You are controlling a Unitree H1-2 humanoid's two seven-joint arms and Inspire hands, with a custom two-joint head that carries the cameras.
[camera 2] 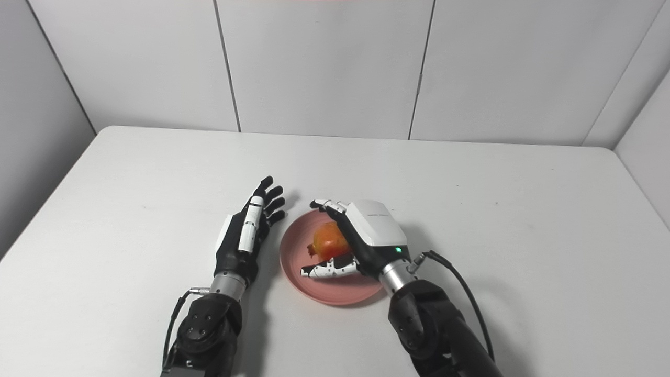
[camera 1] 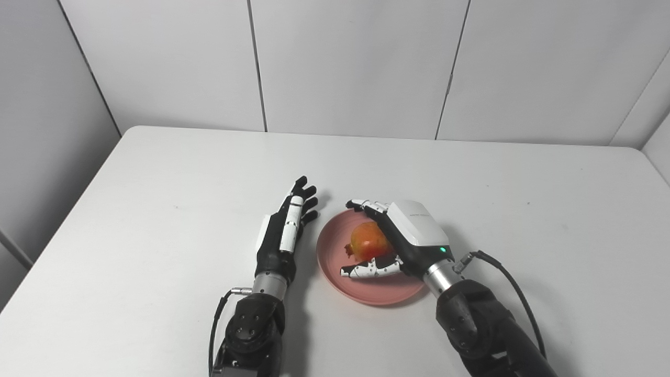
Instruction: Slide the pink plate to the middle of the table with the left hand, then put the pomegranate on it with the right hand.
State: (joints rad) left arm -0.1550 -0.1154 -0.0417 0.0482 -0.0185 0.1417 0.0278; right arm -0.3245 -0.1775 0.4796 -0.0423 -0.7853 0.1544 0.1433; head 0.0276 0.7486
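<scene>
- In the left eye view, the pink plate [camera 1: 366, 285] sat near the middle of the white bench [camera 1: 157, 209], a bit toward the robot.
- The pomegranate [camera 1: 368, 241] was inside the plate, and nothing else was in it.
- The right hand [camera 1: 398, 235] was curled around the pomegranate from the right side, fingers [camera 1: 366, 205] over the far side and thumb at the near side. I could not tell if it was gripping or just letting go.
- The left hand [camera 1: 282, 230] was held on edge, thumb side up, just beside the plate's left edge, fingers straight and spread, holding nothing.
- In the right eye view, the plate [camera 2: 335, 293] looked shallow with a low rim, so round fruit could roll in it.
- The pomegranate [camera 2: 328, 242] looked round, hard and smooth. I think it was fairly heavy for its size and a little slippery.
- The best hold seemed to be around its fat middle, as the right hand [camera 2: 361, 233] had it.
- The plate looked stiff and light, easy to push by its rim.
- The left hand [camera 2: 246, 230] was not touching the plate, as far as I could see.
</scene>
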